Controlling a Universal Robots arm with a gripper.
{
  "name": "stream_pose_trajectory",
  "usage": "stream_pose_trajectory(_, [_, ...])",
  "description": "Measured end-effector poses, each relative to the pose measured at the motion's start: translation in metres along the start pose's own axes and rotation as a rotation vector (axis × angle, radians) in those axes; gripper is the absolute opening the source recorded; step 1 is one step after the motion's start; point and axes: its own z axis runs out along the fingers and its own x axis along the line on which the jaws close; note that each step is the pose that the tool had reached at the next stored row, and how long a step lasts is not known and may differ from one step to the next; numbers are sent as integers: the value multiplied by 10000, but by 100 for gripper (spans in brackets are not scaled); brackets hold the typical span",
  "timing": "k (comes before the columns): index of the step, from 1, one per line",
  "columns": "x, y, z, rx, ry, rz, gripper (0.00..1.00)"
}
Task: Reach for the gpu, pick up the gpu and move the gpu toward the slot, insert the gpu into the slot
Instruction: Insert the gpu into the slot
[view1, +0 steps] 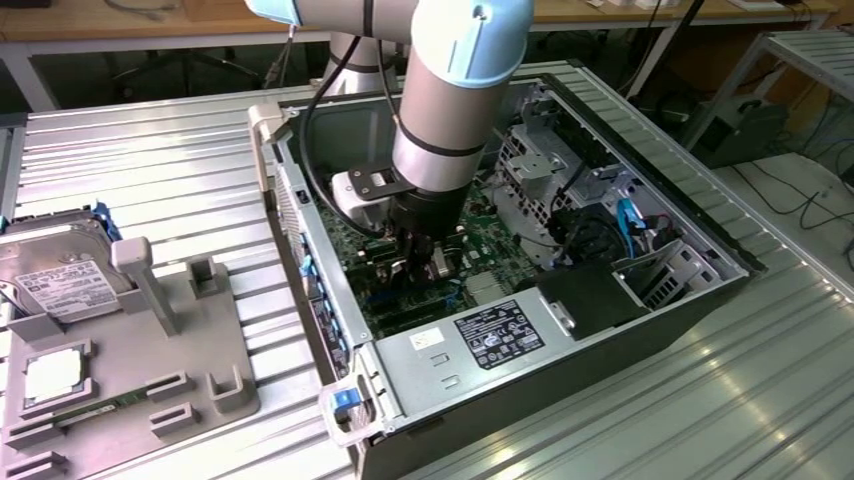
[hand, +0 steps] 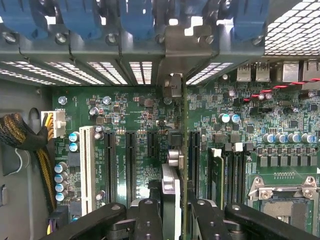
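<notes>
One tool clamps gpu edge-on above motherboard; board print unreadable.

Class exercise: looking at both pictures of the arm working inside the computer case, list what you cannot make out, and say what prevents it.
- Exterior view: the hand and gpu are masked by the arm.
- Wrist view: the gpu is edge-on, so its faces are hidden; its lower edge is hidden too, so seating in the slot is unclear.
- Exterior view: power supply label text is too small.

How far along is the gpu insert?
Pickup and carry look done: the gripper is inside the PC case, jaws shut on the gpu, held edge-on over the motherboard. In hand: lining it up with a slot. Full seating isn't visible.
</notes>
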Motion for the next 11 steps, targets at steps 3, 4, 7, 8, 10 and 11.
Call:
stream_pose_trajectory(3, [0,0,0,0,1,-1,28])
stream_pose_trajectory(4, [-2,0,3,1,-17,1,28])
stream_pose_trajectory(7, [-3,1,-34,-2,7,1,35])
stream_pose_trajectory(8, [-5,0,-51,4,-3,-1,35])
stream_pose_trajectory(10, [-7,2,-108,2,0,-1,35])
stream_pose_trajectory(11, [-8,2,-138,2,1,-1,35])
